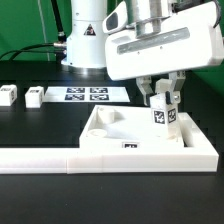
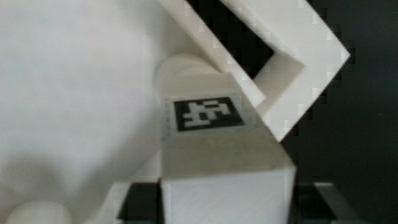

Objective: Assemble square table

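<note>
The white square tabletop (image 1: 118,128) lies flat against the corner of the low wall. It also fills one side of the wrist view (image 2: 71,110). My gripper (image 1: 164,103) is shut on a white leg (image 1: 163,117) with a black-and-white tag. It holds the leg upright on the tabletop's corner at the exterior view's right. In the wrist view the leg (image 2: 217,150) runs between my dark fingers (image 2: 146,198), and my gripper (image 2: 224,200) closes on its sides. Whether the leg is seated in the tabletop is hidden.
Two more tagged legs (image 1: 8,96) (image 1: 35,97) lie on the black table at the exterior view's left. The marker board (image 1: 88,95) lies behind the tabletop. The long low white L-shaped wall (image 1: 60,160) runs along the front and right (image 2: 306,60).
</note>
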Controlling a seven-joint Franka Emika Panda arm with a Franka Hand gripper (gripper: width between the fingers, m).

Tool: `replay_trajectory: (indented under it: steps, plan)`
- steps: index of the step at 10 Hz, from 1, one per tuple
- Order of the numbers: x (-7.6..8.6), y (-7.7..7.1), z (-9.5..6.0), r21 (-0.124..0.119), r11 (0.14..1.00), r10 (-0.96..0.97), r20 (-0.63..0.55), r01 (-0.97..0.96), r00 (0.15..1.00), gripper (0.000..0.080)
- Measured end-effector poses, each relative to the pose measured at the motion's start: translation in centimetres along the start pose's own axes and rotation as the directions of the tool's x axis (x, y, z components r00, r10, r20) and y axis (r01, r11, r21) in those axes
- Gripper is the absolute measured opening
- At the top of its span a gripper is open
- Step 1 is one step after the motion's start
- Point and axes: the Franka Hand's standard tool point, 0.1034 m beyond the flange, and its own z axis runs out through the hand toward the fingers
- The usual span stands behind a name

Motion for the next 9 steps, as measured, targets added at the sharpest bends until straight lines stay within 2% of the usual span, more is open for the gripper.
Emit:
replay_trajectory:
  steps: [1,2,3,4,6,9]
  plan:
    - [-0.03,-0.04,0.00,-0.001,0.999,-0.053,0.002,0.053,0.999,0.0454]
    - [0.03,-0.20,-0.05,0.000,0.994,-0.113,0.003,0.113,0.994,0.0578]
    - [0.35,-0.22,-0.11,0.001,0.978,-0.207,0.004,0.207,0.978,0.0578]
    - [0.70,-0.09,-0.11,-0.003,0.940,-0.342,0.019,0.342,0.940,0.0634]
    - [0.73,-0.11,-0.06,-0.002,0.840,-0.542,0.037,0.543,0.839,0.0645]
    - [0.96,0.08,-0.03,-0.003,0.739,-0.674,0.039,0.674,0.738,0.0649]
